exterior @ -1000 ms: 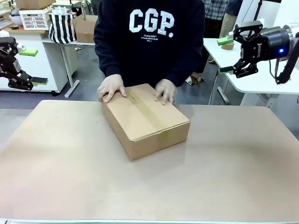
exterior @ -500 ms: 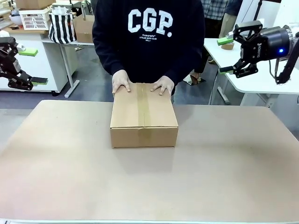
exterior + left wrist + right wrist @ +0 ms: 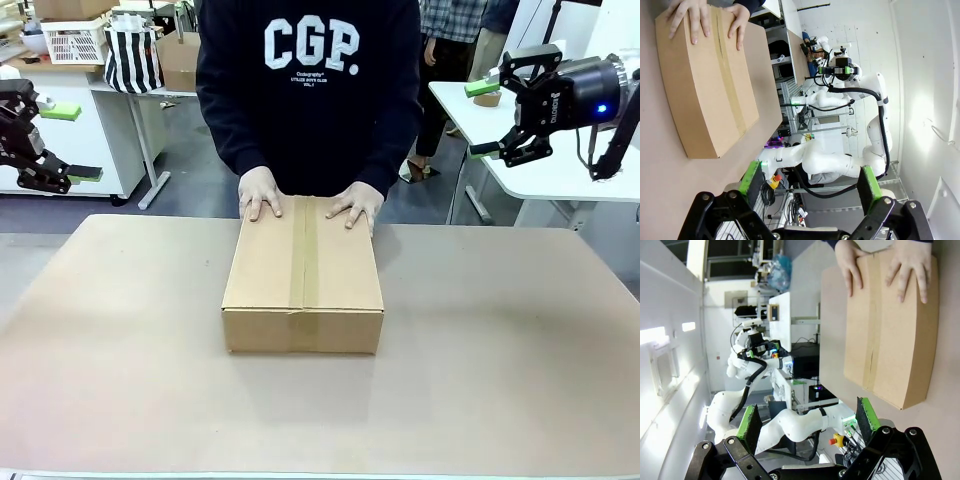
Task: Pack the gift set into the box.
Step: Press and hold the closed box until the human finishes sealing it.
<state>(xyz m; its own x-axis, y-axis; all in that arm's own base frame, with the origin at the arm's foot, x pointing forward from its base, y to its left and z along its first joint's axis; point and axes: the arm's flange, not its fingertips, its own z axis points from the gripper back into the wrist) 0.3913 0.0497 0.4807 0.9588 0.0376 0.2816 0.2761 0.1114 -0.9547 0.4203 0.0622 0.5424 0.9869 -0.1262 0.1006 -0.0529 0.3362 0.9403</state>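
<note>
We see the closed box (image 3: pixel 303 265) on the surface (image 3: pixel 500 350), a person's hands (image 3: pixel 261 192) pressing its far end. Our left gripper (image 3: pixel 72 143) and right gripper (image 3: pixel 483 118) hang released, well apart.

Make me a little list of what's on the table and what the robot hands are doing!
box: closed, strip down its top, lying on the table
person: one hand and the other hand flat on the box's far end
left gripper: open, empty, raised away from the box
right gripper: open, empty, raised away from the box
</note>
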